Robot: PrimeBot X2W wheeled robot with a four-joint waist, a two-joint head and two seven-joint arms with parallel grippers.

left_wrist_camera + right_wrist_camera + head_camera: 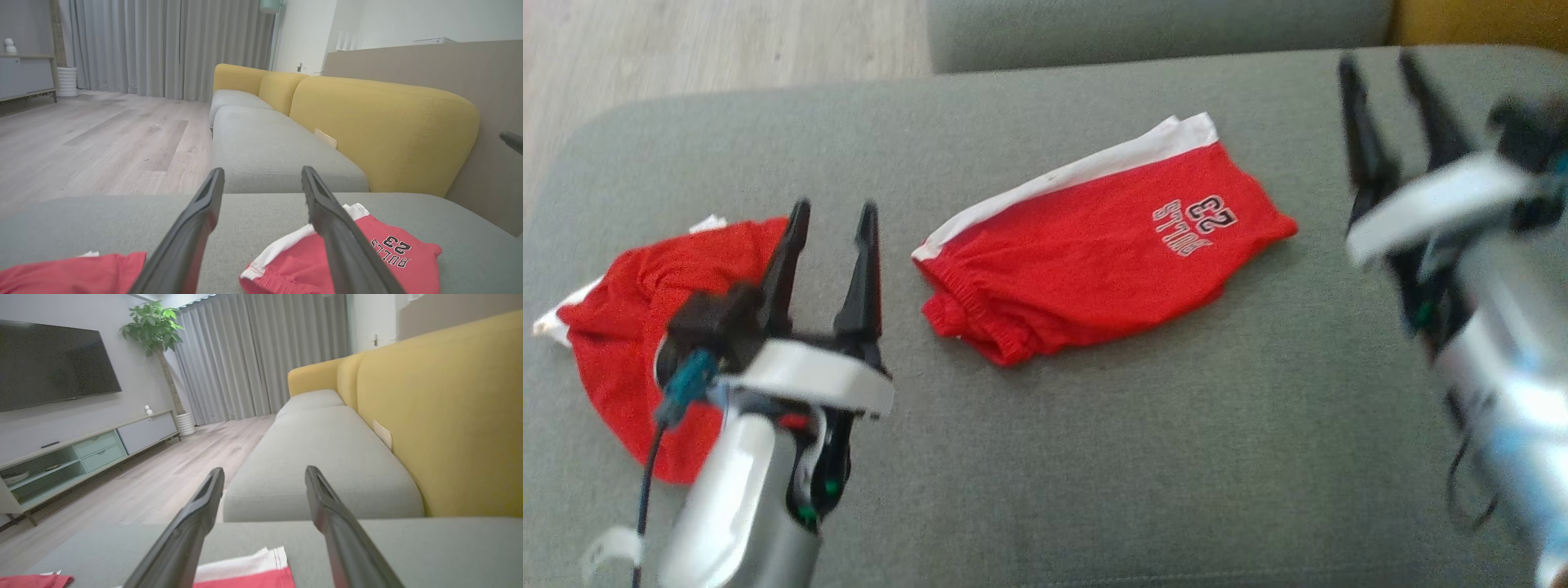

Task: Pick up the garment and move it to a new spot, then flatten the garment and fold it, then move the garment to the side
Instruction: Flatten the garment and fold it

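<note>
Over a broad grey sofa seat (1094, 457) in a living room: wood floor (686, 49) past its rounded edge at 10 o'clock, yellow backrest (384, 122) at 1 o'clock, grey curtains (253, 355) beyond. Red shorts (1094, 269) flat near centre, well apart from a crumpled red garment (613, 343) at 9 o'clock. Left end effector (835, 208) spread and empty between the two; right end effector (1379, 61) spread and empty at 2 o'clock, above bare cushion

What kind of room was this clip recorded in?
A home living room, most likely: a grey and yellow sofa, a wall-mounted TV above a low cabinet, and a potted plant by floor-length curtains.
</note>
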